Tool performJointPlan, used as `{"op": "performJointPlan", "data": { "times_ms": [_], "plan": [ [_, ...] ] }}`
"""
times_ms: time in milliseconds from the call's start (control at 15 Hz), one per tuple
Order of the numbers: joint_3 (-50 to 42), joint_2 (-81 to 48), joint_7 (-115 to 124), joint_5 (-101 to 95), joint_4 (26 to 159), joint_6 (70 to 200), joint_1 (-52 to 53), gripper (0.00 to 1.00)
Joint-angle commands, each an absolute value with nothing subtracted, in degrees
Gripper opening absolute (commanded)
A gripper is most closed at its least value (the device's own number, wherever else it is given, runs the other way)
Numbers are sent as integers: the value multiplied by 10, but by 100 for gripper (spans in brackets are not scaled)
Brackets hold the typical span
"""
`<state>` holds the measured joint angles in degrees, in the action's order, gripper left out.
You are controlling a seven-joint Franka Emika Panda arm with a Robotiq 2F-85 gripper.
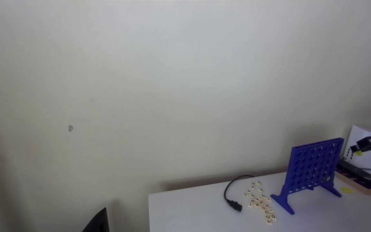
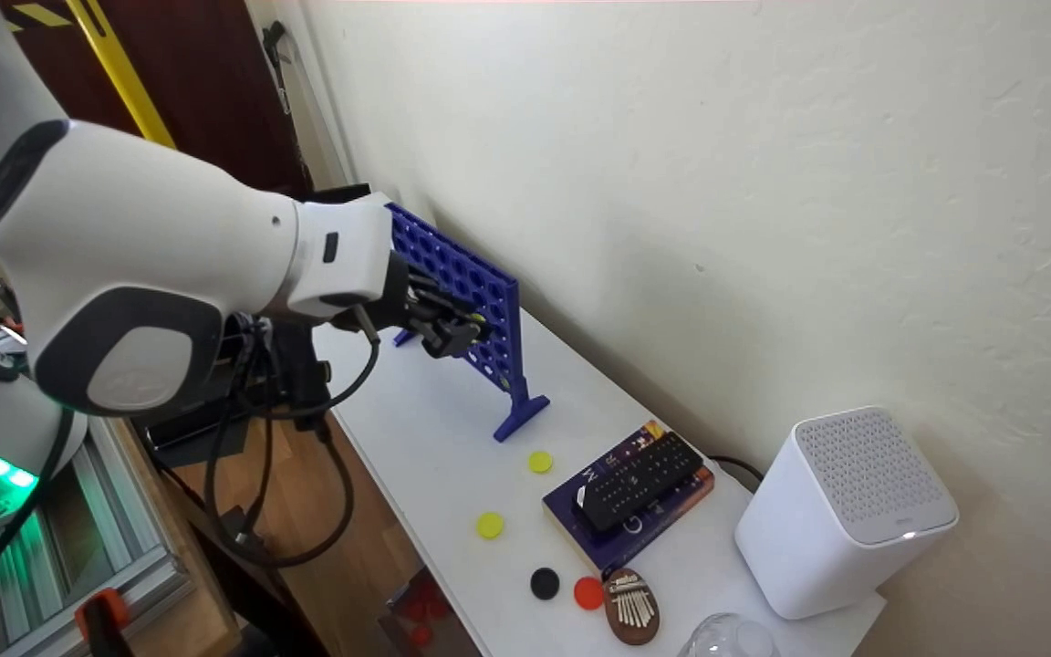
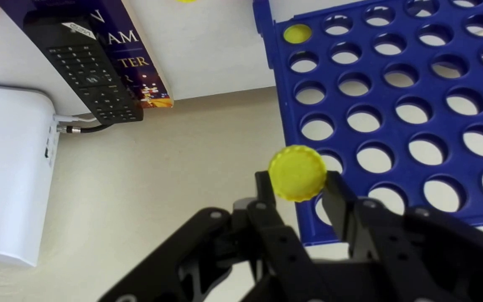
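Observation:
My gripper [image 3: 298,178] is shut on a yellow disc [image 3: 297,167], held by its edges between the fingertips. The same gripper [image 1: 355,149] shows at the right edge of an exterior view, and also in another exterior view [image 2: 468,334]. A blue upright rack with rows of round holes [image 1: 317,142] stands on the white table; it also shows in the wrist view [image 3: 286,107]. The held disc is near the rack's upper end, in front of it in the wrist view, and appears apart from it. Another yellow disc [image 3: 297,33] sits in a bottom corner slot.
Two yellow discs [image 2: 540,462] [image 2: 490,526], a black disc [image 2: 545,583], a red disc [image 2: 589,593] and a thumb piano [image 2: 631,610] lie on the table. A remote [image 2: 639,479] rests on a book [image 2: 612,554]. A white router [image 2: 840,547], letter tiles [image 1: 262,207] and a cable [image 1: 235,205] stand around.

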<state>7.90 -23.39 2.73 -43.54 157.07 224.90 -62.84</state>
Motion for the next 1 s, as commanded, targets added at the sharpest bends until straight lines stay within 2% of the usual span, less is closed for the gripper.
{"op": "performJointPlan", "data": {
  "times_ms": [0,933],
  "plan": [
    [67,-211,65,-477,1577,2255,-631,10],
    [48,-183,129,-556,1576,2306,-630,10]
  ]
}}
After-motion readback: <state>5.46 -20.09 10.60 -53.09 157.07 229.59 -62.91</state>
